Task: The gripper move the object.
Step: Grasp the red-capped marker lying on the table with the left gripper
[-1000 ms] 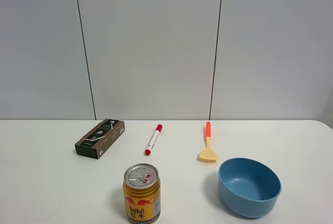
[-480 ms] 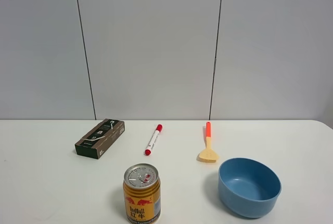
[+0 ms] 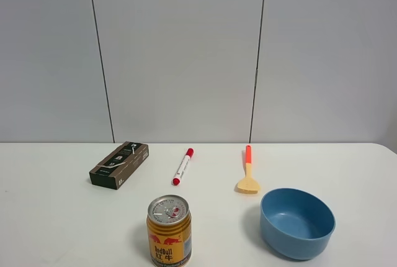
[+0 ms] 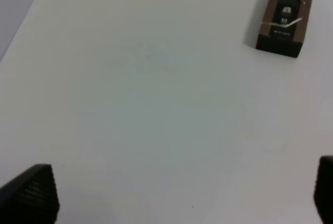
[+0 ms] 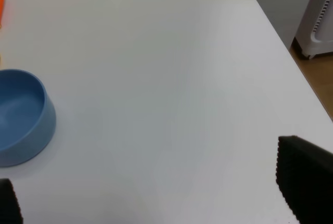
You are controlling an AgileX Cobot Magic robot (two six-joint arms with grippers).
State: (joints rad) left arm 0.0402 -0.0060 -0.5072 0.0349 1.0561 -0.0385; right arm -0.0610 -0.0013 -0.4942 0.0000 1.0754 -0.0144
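You are looking at one pen (image 3: 183, 166), lying between one box (image 3: 119, 165) and one spatula (image 3: 248, 171), just beyond one can (image 3: 169, 230); one bowl (image 3: 297, 222) is sitting near right. The left gripper (image 4: 177, 193) and right gripper (image 5: 156, 193) are both hanging released over the white table (image 3: 49, 217), with a grey panelled wall (image 3: 186, 56) standing behind.

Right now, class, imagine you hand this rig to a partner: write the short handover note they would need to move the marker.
Left gripper: open, empty, above bare table, the box in its view.
Right gripper: open, empty, near the blue bowl.
Marker: flat on the table between the box and the spatula, touched by nothing.
Done: nothing yet.
Left to do: reach the marker, grasp it, move it.
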